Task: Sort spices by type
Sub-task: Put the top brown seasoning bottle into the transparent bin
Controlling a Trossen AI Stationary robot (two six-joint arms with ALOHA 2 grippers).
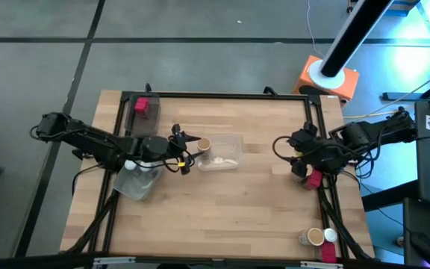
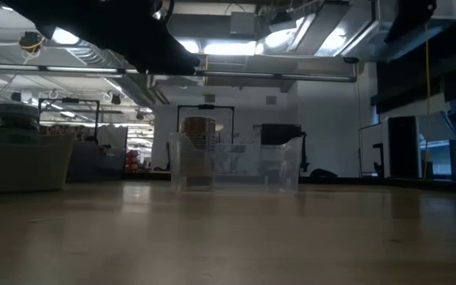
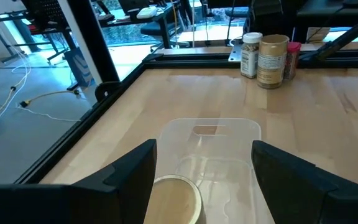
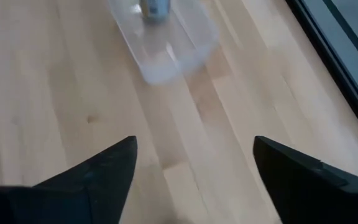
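Judged mid-sort, at the drop-off of one jar. Nearest, between the widely parted fingers of the left gripper point(image 3: 204, 148) and gripped by nothing: a tan cork-topped jar point(image 3: 174, 198), upright in the clear tray point(image 3: 229, 127) at mid-table. Next, by this reading: back out without tipping it, then fetch another spice. Beneath the left arm, a second clear tray point(image 1: 136, 181). Across the table, the right gripper point(image 4: 194, 146), open even wider and empty, hovering over bare wood, with a red jar point(image 1: 313, 179) just under its arm. Farther off, at the table's corner, three unsorted spices close together: a white-capped jar point(image 3: 250, 55), another tan jar point(image 3: 272, 60) and a second red jar point(image 3: 293, 59). At the opposite corner, one more red jar point(image 1: 142, 106).
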